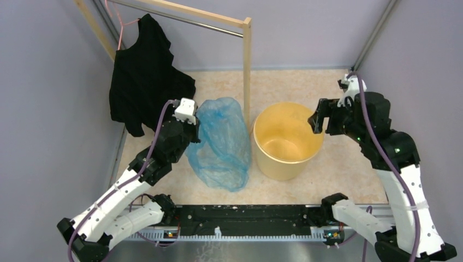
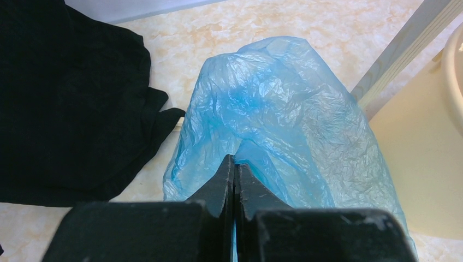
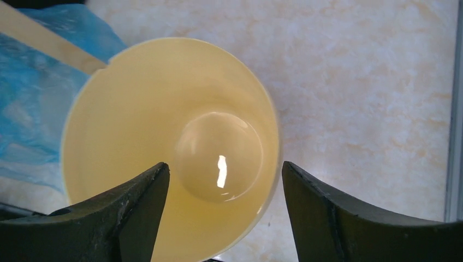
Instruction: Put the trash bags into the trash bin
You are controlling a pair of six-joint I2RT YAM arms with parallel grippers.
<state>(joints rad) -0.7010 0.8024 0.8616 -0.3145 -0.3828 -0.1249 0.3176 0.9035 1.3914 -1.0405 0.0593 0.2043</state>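
Blue trash bag (image 2: 284, 109) in clenched left hand (image 2: 234, 164); trash bin (image 3: 109, 109) directly beneath released right hand (image 3: 225, 166).

The trash bag (image 1: 221, 144), at nine o'clock from the trash bin (image 1: 279, 169), is thin blue plastic film, translucent and finely crinkled. The bin is smooth, glossy pale yellow plastic, its floor glinting. At ten o'clock a black garment (image 1: 144, 82) of matt cloth hangs on a rack (image 1: 247, 71) of pale bare wood with a grey metal rail (image 1: 180, 17). The tabletop (image 1: 349, 169) is smooth, mottled beige, stone-like.
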